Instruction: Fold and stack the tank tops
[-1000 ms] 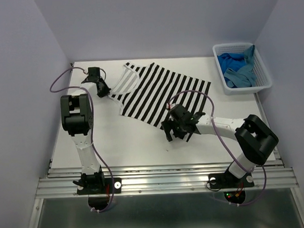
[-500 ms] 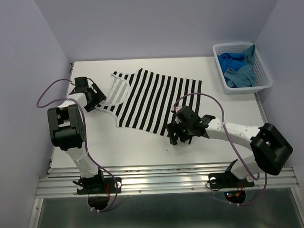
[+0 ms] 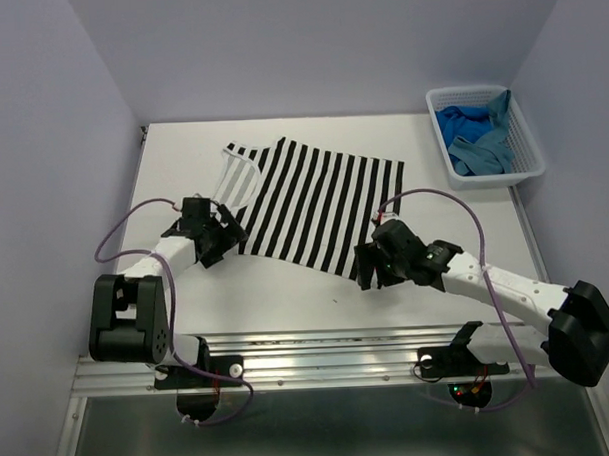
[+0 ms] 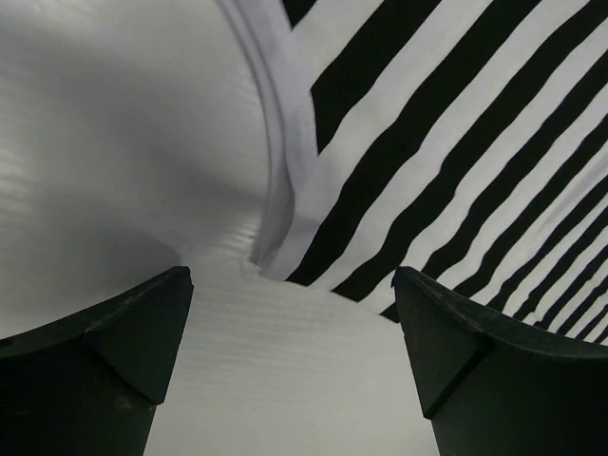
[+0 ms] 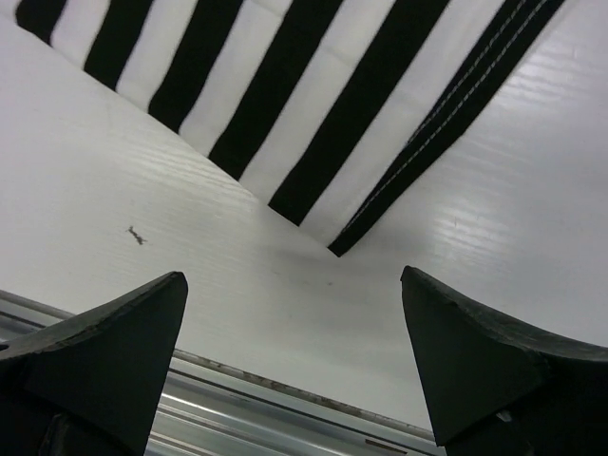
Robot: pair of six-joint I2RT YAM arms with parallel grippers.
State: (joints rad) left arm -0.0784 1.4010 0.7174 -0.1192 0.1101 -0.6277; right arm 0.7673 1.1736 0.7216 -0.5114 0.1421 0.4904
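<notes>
Left tool point(image 3: 225, 234) parted wide and empty, poised just beside the near-left corner of the striped tank top point(image 3: 314, 203), at the junction of white armhole binding and side edge. Right tool point(image 3: 368, 266) likewise parted and empty, just beside the near-right hem corner; neither tool visibly touching cloth. Striped tank top spread flat near the middle of the table point(image 3: 287, 289), straps to the far left, hem to the right, long axis thus running left to right with a slight slant toward the near side at the hem end. Garment body ahead of both tools, away from the arm bases; near long edge stretched between the two tools, left arm nearer the armhole end, right arm nearer the hem end. Probable step in hand: seizing these two near corners to carry the near edge over toward the far edge, a fold along the long axis, with success likely to hinge on each tool closing on its own corner and not on bare table. Farther out, at the far-right corner, white lattice basket point(image 3: 488, 179) holding the two blue tank tops point(image 3: 473, 137), bunched and not yet folded, well apart from either tool.
</notes>
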